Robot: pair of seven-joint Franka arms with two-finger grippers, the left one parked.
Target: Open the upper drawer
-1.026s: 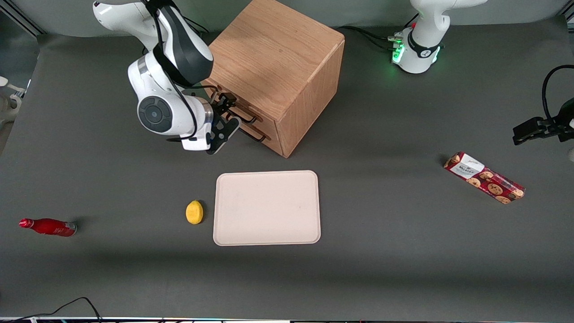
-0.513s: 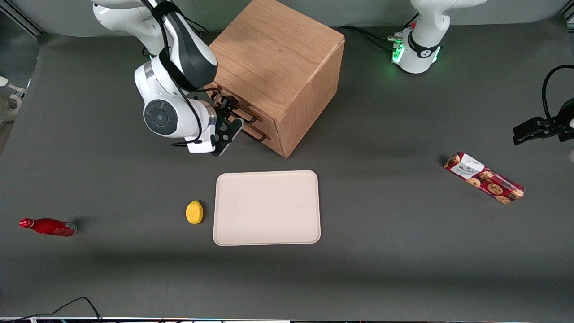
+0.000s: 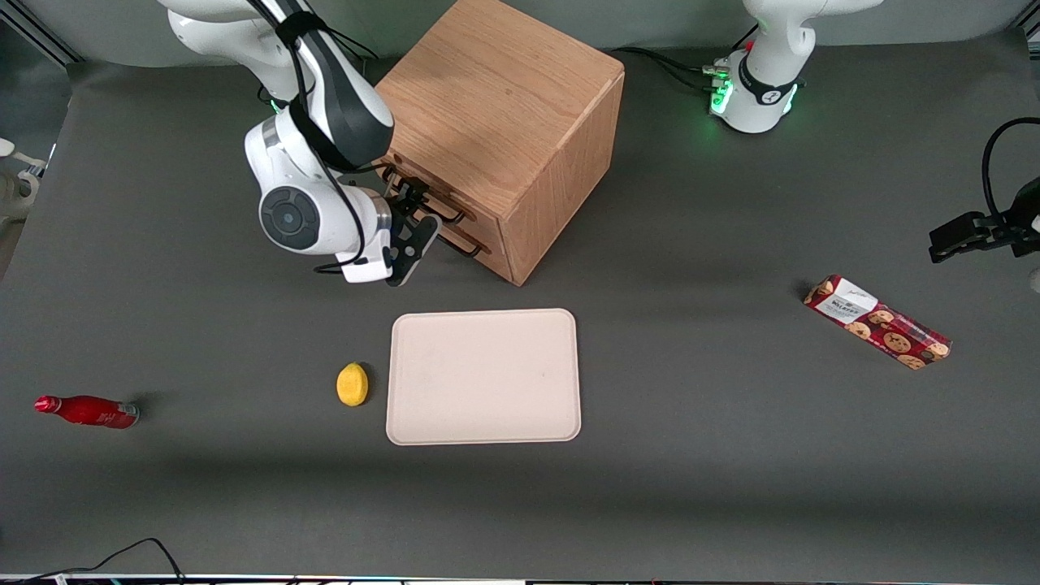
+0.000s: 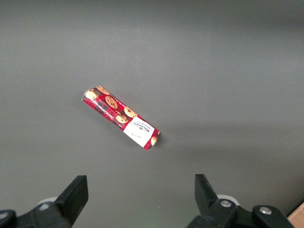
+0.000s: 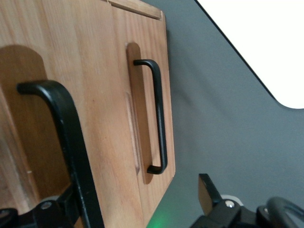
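Observation:
The wooden cabinet [image 3: 496, 106] stands at the back of the table, its drawer front facing the working arm's end. The upper drawer [image 5: 28, 109] looks shut; its thin black handle [image 5: 66, 128] shows in the front view too [image 3: 443, 213]. The lower drawer's handle [image 5: 159, 118] sits just below it [image 3: 470, 244]. My gripper [image 3: 416, 218] is open right in front of the drawer faces. In the right wrist view the gripper [image 5: 140, 204] has the upper handle against one finger [image 5: 71, 204], with nothing gripped.
A cream tray [image 3: 483, 375] lies nearer the front camera than the cabinet, with a yellow lemon [image 3: 352, 383] beside it. A red bottle [image 3: 85, 410] lies toward the working arm's end. A cookie box [image 3: 877, 322] lies toward the parked arm's end.
My gripper has barely moved at the cabinet's drawer front and is still close to the upper handle. Both drawers have stayed as they were.

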